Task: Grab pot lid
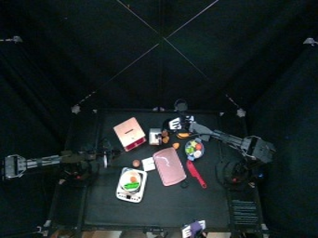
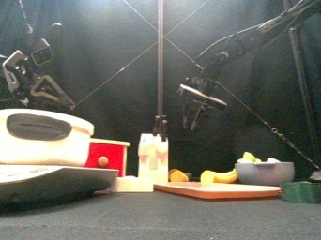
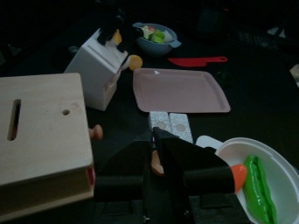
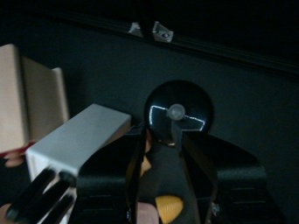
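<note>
The pot lid (image 4: 177,111) is black and round with a small silver knob. It lies flat on the black table near the back edge, and it shows in the right wrist view and from above. My right gripper (image 4: 172,147) hovers just short of it, jaws open, one on each side of the knob's line, nothing between them. From above, the right gripper (image 1: 178,123) is at the table's back, past the white knife block (image 1: 158,137). In the front view the right gripper (image 2: 197,99) hangs well above the table. My left gripper (image 3: 156,140) hovers half open at the left.
Close to the lid stand the knife block (image 4: 77,140) and a wooden box (image 1: 128,133). A pink cutting board (image 1: 170,170), a bowl of fruit (image 1: 195,146), a red toy knife (image 1: 199,175) and a white plate (image 1: 132,184) fill the table's middle and front.
</note>
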You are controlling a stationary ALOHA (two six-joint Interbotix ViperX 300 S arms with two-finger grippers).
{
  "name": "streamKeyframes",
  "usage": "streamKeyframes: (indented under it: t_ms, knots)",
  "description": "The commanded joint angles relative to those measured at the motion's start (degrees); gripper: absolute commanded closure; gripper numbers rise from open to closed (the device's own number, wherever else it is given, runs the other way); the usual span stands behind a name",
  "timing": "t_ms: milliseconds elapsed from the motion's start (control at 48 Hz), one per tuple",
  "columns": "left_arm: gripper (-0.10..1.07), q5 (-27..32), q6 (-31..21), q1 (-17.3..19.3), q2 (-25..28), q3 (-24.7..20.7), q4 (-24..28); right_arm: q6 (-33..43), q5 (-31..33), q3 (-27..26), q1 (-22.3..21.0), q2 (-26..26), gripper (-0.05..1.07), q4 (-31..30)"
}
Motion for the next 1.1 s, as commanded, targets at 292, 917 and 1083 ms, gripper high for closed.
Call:
streamKeyframes:
  t_ms: [292,917,1083]
  knots:
    - [0.42,-0.26,0.09,-0.09,0.18,-0.44,-0.09,-0.26,5.27,-7.82,-0.97,9.23,0.31,-1.41]
    - [0.42,-0.18,0.09,0.18,0.18,-0.53,0.00,0.00,0.70,-5.71,-1.32,15.21,0.11,0.62]
    - [0.42,-0.26,0.09,0.18,0.18,-0.44,-0.09,-0.09,0.62,-6.15,-1.41,16.26,0.11,0.44]
